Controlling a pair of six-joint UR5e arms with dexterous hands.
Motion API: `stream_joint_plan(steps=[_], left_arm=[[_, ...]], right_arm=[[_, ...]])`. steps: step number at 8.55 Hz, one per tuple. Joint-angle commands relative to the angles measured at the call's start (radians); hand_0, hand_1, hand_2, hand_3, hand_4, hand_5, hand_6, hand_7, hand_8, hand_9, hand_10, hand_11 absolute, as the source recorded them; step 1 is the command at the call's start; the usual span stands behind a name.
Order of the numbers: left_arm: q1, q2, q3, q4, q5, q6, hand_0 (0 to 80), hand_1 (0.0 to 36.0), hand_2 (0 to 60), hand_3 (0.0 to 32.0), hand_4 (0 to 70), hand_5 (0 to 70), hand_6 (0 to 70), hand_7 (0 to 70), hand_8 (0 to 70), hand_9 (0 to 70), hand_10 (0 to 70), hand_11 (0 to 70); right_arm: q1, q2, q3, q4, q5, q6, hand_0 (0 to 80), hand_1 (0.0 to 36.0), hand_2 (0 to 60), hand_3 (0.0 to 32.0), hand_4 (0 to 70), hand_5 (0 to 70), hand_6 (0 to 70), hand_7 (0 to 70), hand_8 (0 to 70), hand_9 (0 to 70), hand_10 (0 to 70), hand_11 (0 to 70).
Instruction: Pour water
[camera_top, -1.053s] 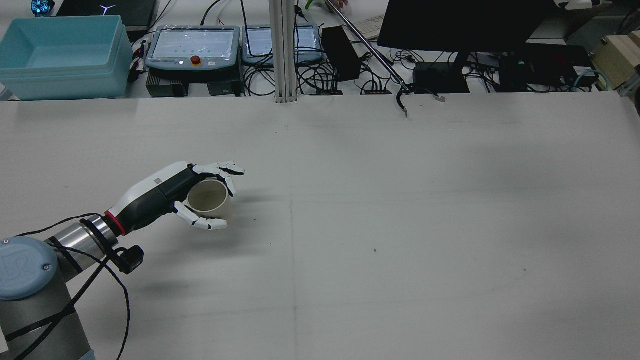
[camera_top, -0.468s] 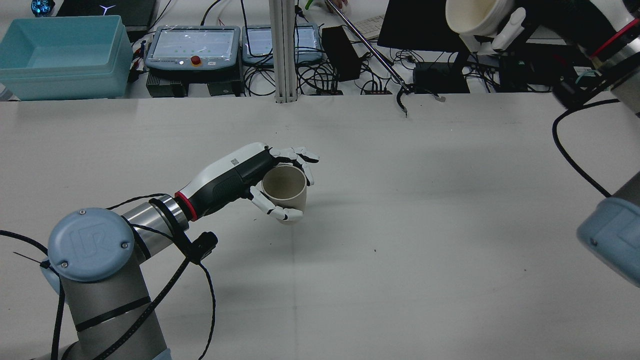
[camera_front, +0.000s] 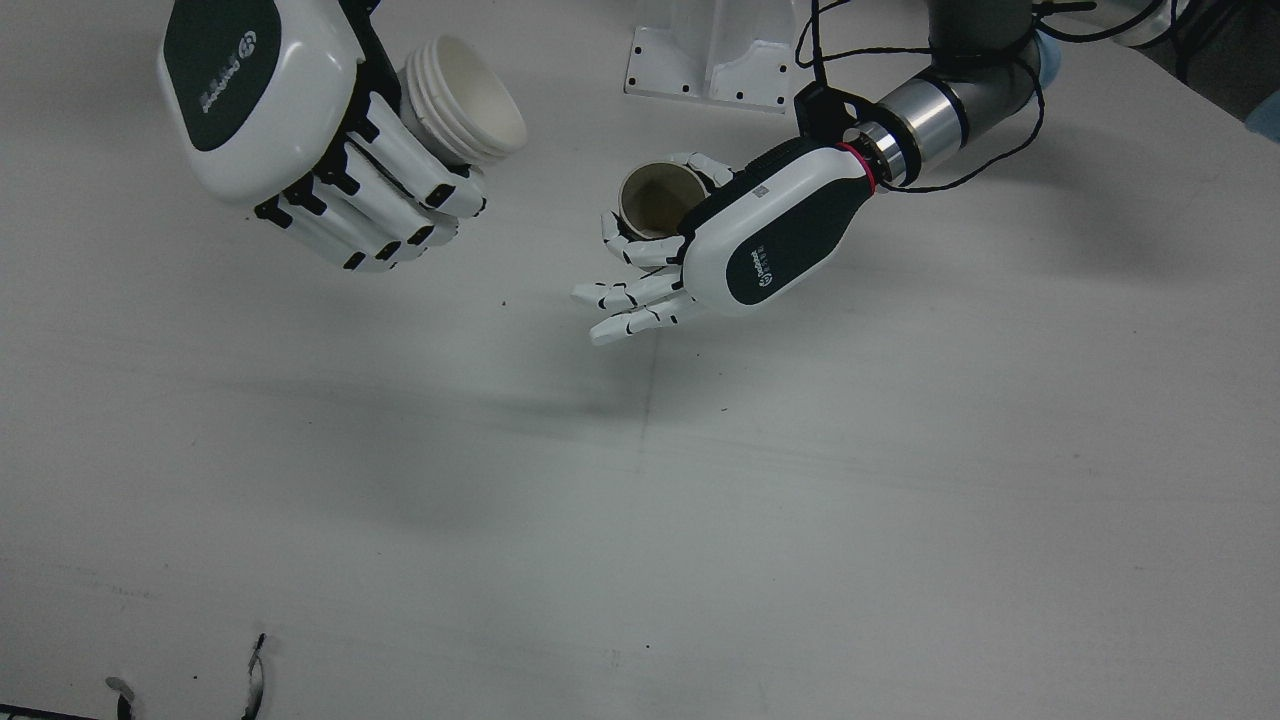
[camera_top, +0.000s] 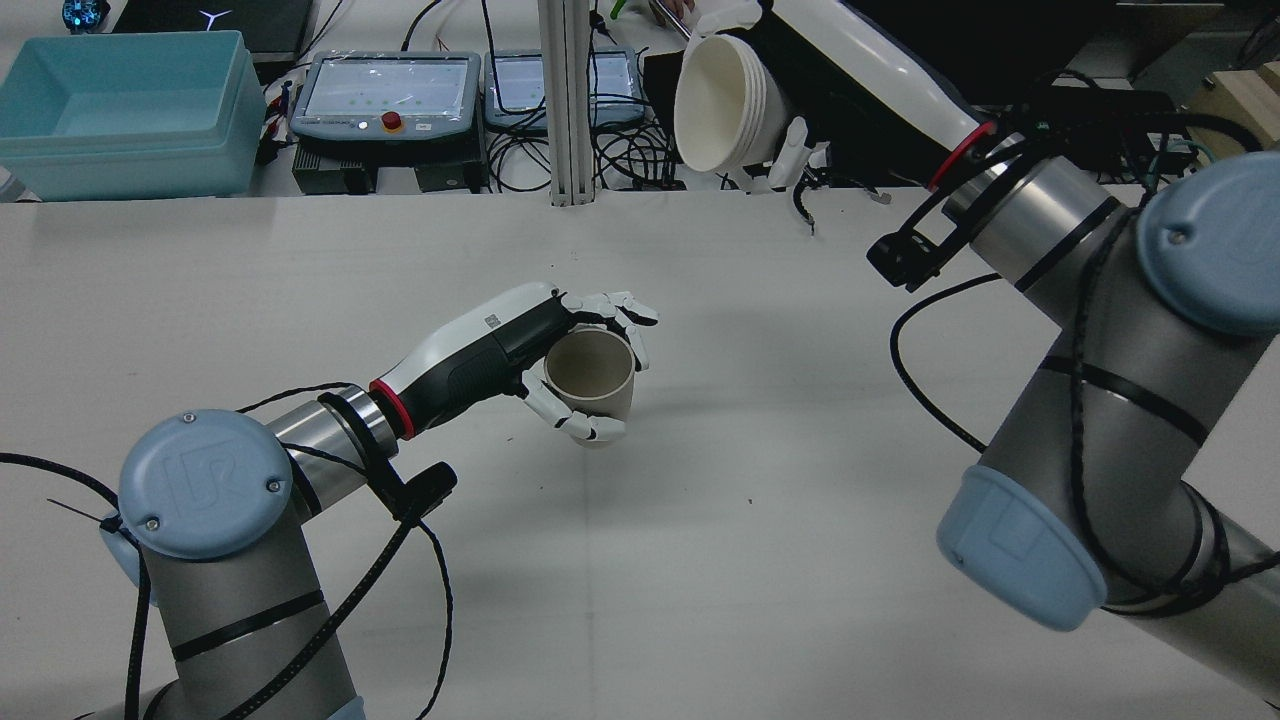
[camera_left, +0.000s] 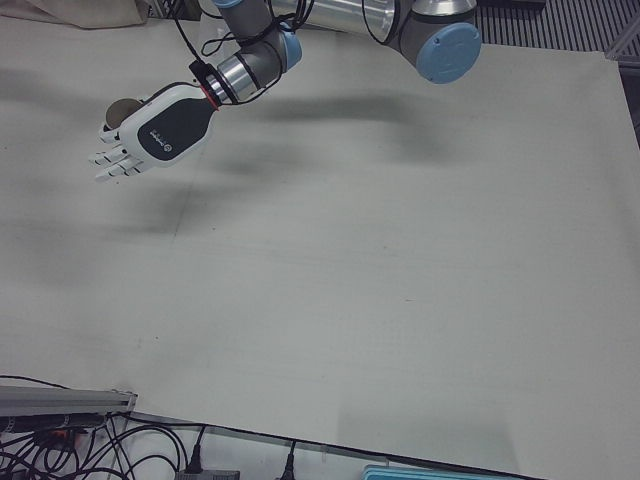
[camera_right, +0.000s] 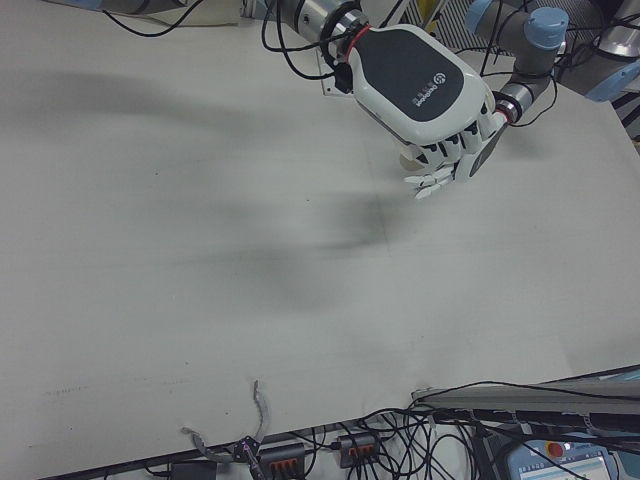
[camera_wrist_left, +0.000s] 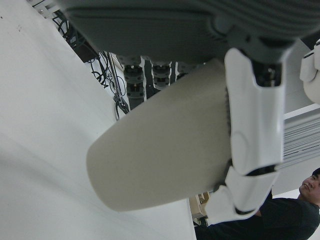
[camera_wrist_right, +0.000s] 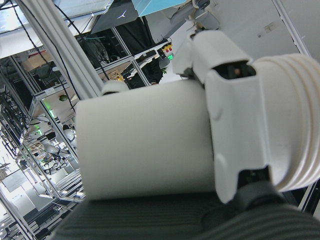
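Note:
My left hand (camera_top: 500, 345) is shut on a beige cup (camera_top: 590, 375) and holds it upright well above the table's middle. Both also show in the front view, hand (camera_front: 770, 230) and cup (camera_front: 655, 200), and in the left-front view (camera_left: 160, 130). Some fingers (camera_front: 630, 300) stick out past the cup. My right hand (camera_front: 270, 120) is shut on a white ribbed cup (camera_front: 465, 100), raised high and tilted on its side. In the rear view that cup (camera_top: 715, 105) hangs over the table's back edge, mouth facing the left hand. The wrist views show each cup close up: beige (camera_wrist_left: 165, 150), white (camera_wrist_right: 145, 140).
A teal bin (camera_top: 130, 110), two control pendants (camera_top: 385, 90), a metal post (camera_top: 565, 100) and cables line the far side behind the table. A black hooked cable end (camera_top: 805, 210) lies at the back edge. The white tabletop (camera_top: 750, 560) stretches wide in front.
My left hand has carried the beige cup right toward the table's middle. My right arm has swung in from the right, bringing the white cup leftward over the back edge.

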Motion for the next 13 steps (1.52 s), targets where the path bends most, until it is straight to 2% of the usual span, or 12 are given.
stream_joint_plan(steps=[1, 5, 6, 7, 8, 9, 10, 11, 12, 13], left_arm=[[-0.024, -0.003, 0.003, -0.001, -0.002, 0.0, 57.8, 36.0, 60.0, 0.0, 70.0, 70.0, 18.9, 22.0, 7.8, 11.4, 15.7, 24.2], [-0.033, -0.001, 0.0, -0.003, -0.002, -0.001, 56.7, 36.0, 60.0, 0.0, 70.0, 70.0, 18.7, 21.9, 8.0, 11.7, 16.2, 24.7], [-0.038, 0.0, -0.005, -0.015, 0.0, -0.003, 56.9, 36.0, 60.0, 0.0, 70.0, 70.0, 18.6, 21.8, 8.0, 11.7, 16.2, 24.8], [-0.05, 0.02, -0.011, -0.044, 0.0, -0.009, 57.0, 36.0, 60.0, 0.0, 70.0, 70.0, 18.4, 21.7, 8.0, 11.7, 16.1, 24.7], [-0.067, 0.098, -0.014, -0.111, 0.029, -0.023, 56.6, 36.0, 60.0, 0.0, 70.0, 70.0, 17.9, 21.3, 7.8, 11.5, 16.3, 25.0], [-0.112, 0.141, -0.023, -0.14, 0.062, -0.038, 56.3, 36.0, 60.0, 0.0, 70.0, 70.0, 17.4, 21.1, 7.9, 11.8, 16.4, 25.1], [-0.14, 0.223, -0.069, -0.168, 0.069, -0.046, 57.2, 34.9, 60.0, 0.0, 70.0, 70.0, 18.5, 21.5, 8.4, 12.3, 16.9, 25.6], [-0.165, 0.335, -0.087, -0.238, 0.077, -0.076, 58.0, 34.7, 60.0, 0.0, 70.0, 70.0, 18.0, 21.5, 8.4, 12.5, 16.9, 25.6], [-0.194, 0.433, -0.08, -0.322, 0.077, -0.108, 57.4, 34.9, 60.0, 0.0, 70.0, 70.0, 18.7, 22.0, 8.8, 12.9, 17.1, 25.9], [-0.25, 0.548, -0.074, -0.421, 0.077, -0.13, 57.5, 34.7, 60.0, 0.0, 70.0, 70.0, 19.1, 22.3, 9.0, 13.1, 17.3, 26.1]], right_arm=[[-0.151, 0.002, -0.004, -0.038, 0.035, -0.056, 80.0, 36.0, 60.0, 0.0, 70.0, 70.0, 70.0, 70.0, 70.0, 70.0, 70.0, 70.0], [-0.176, -0.013, -0.007, -0.038, 0.048, -0.057, 80.0, 36.0, 60.0, 0.0, 70.0, 70.0, 70.0, 70.0, 70.0, 70.0, 69.9, 70.0], [-0.155, -0.053, 0.022, -0.035, 0.067, -0.038, 80.0, 36.0, 60.0, 0.0, 70.0, 70.0, 70.0, 70.0, 70.0, 70.0, 70.0, 70.0], [-0.121, -0.114, 0.091, -0.029, 0.119, 0.042, 80.0, 36.0, 60.0, 0.0, 70.0, 70.0, 70.0, 70.0, 70.0, 70.0, 70.0, 70.0], [-0.065, -0.166, 0.117, -0.02, 0.146, 0.197, 80.0, 36.0, 60.0, 0.0, 70.0, 70.0, 70.0, 70.0, 70.0, 70.0, 70.0, 70.0], [0.019, -0.198, 0.128, -0.02, 0.144, 0.322, 80.0, 36.0, 60.0, 0.0, 66.9, 70.0, 70.0, 70.0, 70.0, 70.0, 70.0, 70.0], [0.101, -0.258, 0.139, -0.018, 0.144, 0.445, 80.0, 36.0, 60.0, 0.0, 60.1, 70.0, 70.0, 70.0, 70.0, 70.0, 70.0, 70.0], [0.186, -0.334, 0.135, -0.018, 0.142, 0.583, 80.0, 36.0, 60.0, 0.0, 54.3, 70.0, 70.0, 70.0, 70.0, 70.0, 70.0, 70.0], [0.28, -0.407, 0.13, 0.02, 0.136, 0.658, 80.0, 36.0, 60.0, 0.0, 50.7, 70.0, 70.0, 70.0, 70.0, 70.0, 70.0, 70.0], [0.364, -0.491, 0.119, 0.122, 0.096, 0.712, 80.0, 36.0, 60.0, 0.0, 49.0, 70.0, 70.0, 70.0, 70.0, 70.0, 70.0, 70.0]])
